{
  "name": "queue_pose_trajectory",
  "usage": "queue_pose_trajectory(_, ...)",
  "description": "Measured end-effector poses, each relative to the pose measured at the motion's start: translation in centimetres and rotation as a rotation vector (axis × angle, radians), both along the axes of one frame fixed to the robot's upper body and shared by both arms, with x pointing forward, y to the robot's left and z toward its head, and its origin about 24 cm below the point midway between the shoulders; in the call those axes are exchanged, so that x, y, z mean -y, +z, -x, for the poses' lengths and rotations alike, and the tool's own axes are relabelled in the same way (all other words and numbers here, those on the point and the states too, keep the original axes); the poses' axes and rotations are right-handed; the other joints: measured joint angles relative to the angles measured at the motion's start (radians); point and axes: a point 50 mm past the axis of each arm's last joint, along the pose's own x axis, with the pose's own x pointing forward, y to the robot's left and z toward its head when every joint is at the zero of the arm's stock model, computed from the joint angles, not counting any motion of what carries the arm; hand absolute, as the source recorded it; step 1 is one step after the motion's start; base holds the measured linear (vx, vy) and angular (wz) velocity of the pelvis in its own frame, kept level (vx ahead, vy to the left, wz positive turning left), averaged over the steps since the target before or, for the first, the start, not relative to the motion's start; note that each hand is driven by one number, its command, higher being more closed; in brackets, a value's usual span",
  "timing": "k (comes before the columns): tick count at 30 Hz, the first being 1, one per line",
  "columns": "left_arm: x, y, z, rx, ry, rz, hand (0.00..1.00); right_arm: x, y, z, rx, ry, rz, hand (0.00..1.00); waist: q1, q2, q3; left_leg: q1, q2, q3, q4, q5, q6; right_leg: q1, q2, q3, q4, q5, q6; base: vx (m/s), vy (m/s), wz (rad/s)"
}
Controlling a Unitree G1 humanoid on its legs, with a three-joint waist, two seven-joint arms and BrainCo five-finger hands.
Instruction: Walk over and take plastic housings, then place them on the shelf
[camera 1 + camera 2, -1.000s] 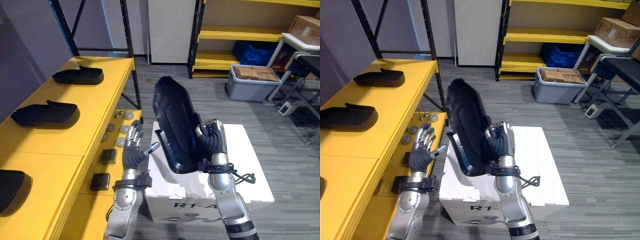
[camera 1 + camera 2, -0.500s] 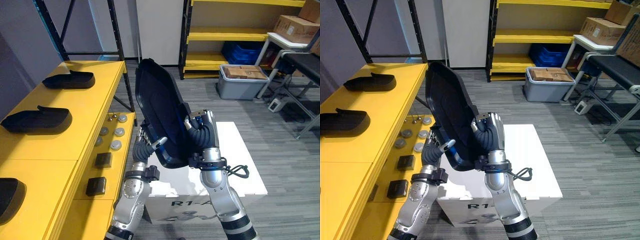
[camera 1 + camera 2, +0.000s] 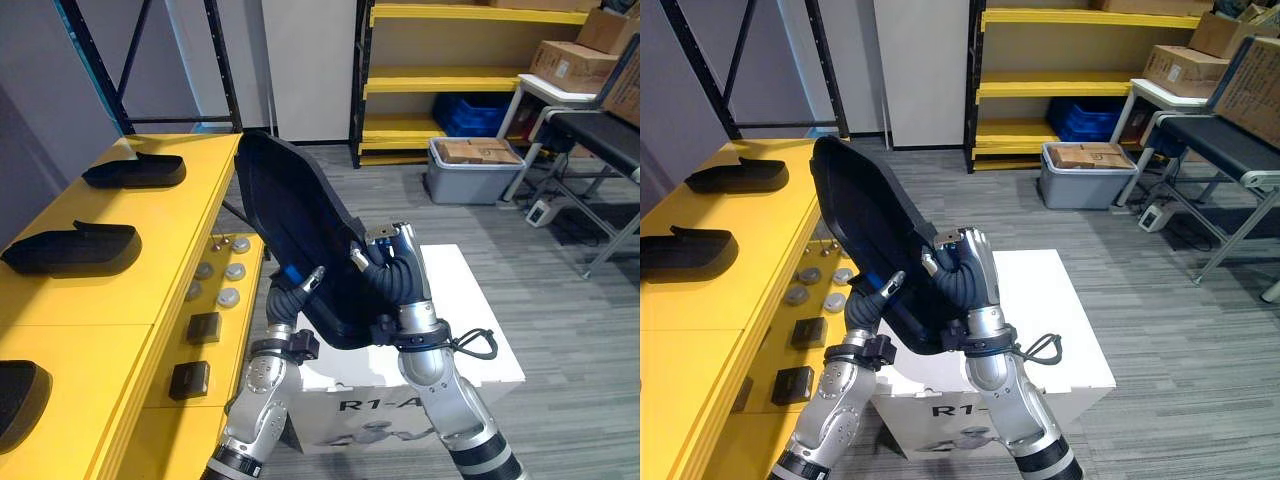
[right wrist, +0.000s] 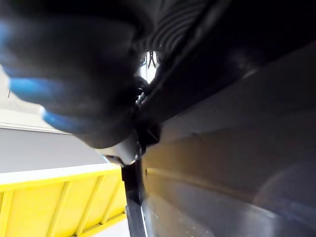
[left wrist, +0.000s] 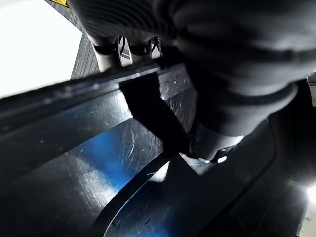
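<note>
Left eye view, right hand (image 3: 393, 283): curling its fingers round the right edge of the large black plastic housing (image 3: 300, 220).
Left hand (image 3: 292, 295): touching the housing's left edge; whether it is gripping cannot be told.
Housing: tilting, raised above the white box (image 3: 480, 340).
Yellow shelf (image 3: 160, 230): carrying smaller black housings (image 3: 75, 248) at the left.

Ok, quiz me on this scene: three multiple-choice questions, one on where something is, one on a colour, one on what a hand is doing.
1. The grey bin stands: A on a trolley; B on the floor; C on a chair.
2. The held housing is: A white; B yellow; C black.
3. The right hand is: A curled round the housing; B open and empty; C flat on the floor.
Answers: B, it rests on grey flooring; C, its shell is black; A, it grips the housing's edge.
</note>
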Motion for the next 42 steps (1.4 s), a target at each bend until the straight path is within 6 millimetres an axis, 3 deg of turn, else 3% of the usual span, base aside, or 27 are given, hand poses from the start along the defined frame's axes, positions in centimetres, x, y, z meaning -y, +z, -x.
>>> queue_pose_trajectory(6, -0.8, 0.7, -0.2, 0.059, 0.044, -0.108, 1.00, 2.0, -0.4, -0.5, -0.063, 0.017, -0.045, 0.00, 0.002, 0.000, 0.000, -0.003, 0.000, 0.000, 0.002, 0.000, 0.000, -0.002, 0.000, 0.000, 0.000, 0.003, -0.003, 0.00, 0.000, 0.00)
queue_pose_trajectory(10, -1.1, 1.8, 0.0, 0.128, 0.063, -0.181, 1.00, 4.0, 0.0, -0.2, -0.066, 0.034, -0.133, 0.00, 0.004, -0.001, -0.001, -0.001, 0.000, 0.000, 0.000, 0.000, 0.000, -0.001, 0.000, 0.001, 0.000, 0.003, -0.002, 0.00, 0.000, 0.00)
queue_pose_trajectory(12, -1.8, 2.0, 0.3, 0.140, 0.096, -0.191, 1.00, 6.0, 0.8, 0.2, -0.031, 0.005, -0.195, 0.00, 0.003, -0.001, 0.000, 0.003, 0.000, 0.004, -0.004, 0.000, 0.000, 0.000, 0.000, 0.004, 0.000, 0.003, -0.002, 0.00, 0.026, -0.04)
queue_pose_trajectory(15, -4.7, 2.0, 1.5, 0.145, 0.210, -0.221, 1.00, 13.2, 1.6, 0.9, 0.029, -0.251, -0.318, 0.00, 0.002, 0.000, 0.000, 0.012, 0.000, 0.018, -0.010, -0.001, 0.001, 0.002, 0.001, 0.018, 0.000, -0.003, 0.006, 0.00, 0.020, -0.12)
queue_pose_trajectory(17, -6.7, 1.9, 2.4, 0.135, 0.294, -0.255, 1.00, 17.2, 1.3, 2.4, 0.047, -0.415, -0.353, 0.00, -0.003, 0.000, 0.000, 0.011, 0.000, 0.021, -0.013, -0.001, 0.001, -0.002, 0.001, 0.020, 0.000, -0.005, 0.009, 0.01, 0.020, -0.07)
queue_pose_trajectory(19, -8.1, 1.8, 3.1, 0.126, 0.355, -0.281, 1.00, 19.5, 0.6, 3.6, 0.030, -0.507, -0.364, 0.00, -0.013, 0.000, 0.000, 0.010, 0.001, 0.023, -0.016, -0.001, 0.001, -0.006, 0.002, 0.022, 0.000, -0.005, 0.009, 0.00, 0.007, -0.02)
queue_pose_trajectory(22, -9.0, 1.9, 4.2, 0.124, 0.395, -0.288, 1.00, 22.3, -2.1, 5.1, -0.070, -0.640, -0.397, 0.00, -0.028, 0.000, -0.001, 0.007, 0.001, 0.024, -0.017, -0.001, 0.001, -0.010, 0.001, 0.023, 0.000, -0.006, 0.010, 0.00, 0.000, 0.00)
queue_pose_trajectory(26, -10.0, 1.9, 5.4, 0.123, 0.428, -0.297, 1.00, 25.5, -8.7, 7.2, -0.343, -0.814, -0.465, 0.00, -0.042, 0.002, -0.003, 0.001, 0.001, 0.024, -0.018, -0.001, 0.001, -0.017, 0.001, 0.023, 0.000, -0.006, 0.010, 0.00, 0.000, 0.00)
queue_pose_trajectory(27, -10.4, 1.8, 5.9, 0.120, 0.444, -0.303, 1.00, 26.1, -12.0, 8.4, -0.489, -0.863, -0.520, 0.00, -0.045, 0.005, -0.009, -0.008, 0.002, 0.024, -0.018, -0.001, 0.001, -0.027, 0.000, 0.024, 0.000, -0.006, 0.010, 0.00, 0.000, 0.00)
queue_pose_trajectory(31, -10.4, 1.1, 6.6, 0.089, 0.445, -0.303, 1.00, 25.9, -19.0, 12.4, -0.828, -0.931, -0.615, 0.00, -0.044, 0.017, -0.017, -0.007, 0.004, 0.024, -0.019, -0.001, 0.001, -0.025, 0.000, 0.023, 0.000, -0.006, 0.010, 0.00, 0.000, 0.00)
queue_pose_trajectory(34, -9.9, 0.6, 7.0, 0.073, 0.406, -0.297, 1.00, 23.3, -24.3, 16.5, -1.118, -0.918, -0.710, 0.00, -0.041, 0.017, -0.018, -0.004, 0.005, 0.023, -0.018, -0.001, 0.001, -0.017, 0.000, 0.020, 0.000, -0.007, 0.010, -0.01, 0.011, 0.02)
queue_pose_trajectory(37, -9.3, 0.4, 7.2, 0.065, 0.371, -0.293, 1.00, 20.4, -27.1, 19.2, -1.308, -0.869, -0.781, 0.00, -0.042, 0.014, -0.018, -0.002, 0.005, 0.019, -0.016, -0.003, 0.000, -0.008, -0.002, 0.012, 0.000, -0.012, 0.017, -0.02, 0.014, 0.08)
queue_pose_trajectory(39, -8.8, 0.6, 7.3, 0.075, 0.342, -0.288, 1.00, 17.2, -29.0, 20.8, -1.466, -0.789, -0.813, 0.00, -0.041, 0.013, -0.018, -0.002, 0.005, 0.014, -0.013, -0.005, 0.001, -0.001, -0.005, -0.001, 0.000, -0.012, 0.017, -0.03, 0.012, 0.13)
queue_pose_trajectory(42, -8.3, 0.7, 7.3, 0.083, 0.318, -0.276, 1.00, 14.4, -30.1, 21.2, -1.583, -0.685, -0.795, 0.00, -0.024, 0.010, -0.020, 0.003, 0.003, 0.006, -0.015, -0.009, -0.002, 0.010, -0.010, -0.014, 0.001, -0.013, 0.017, -0.03, 0.015, 0.15)
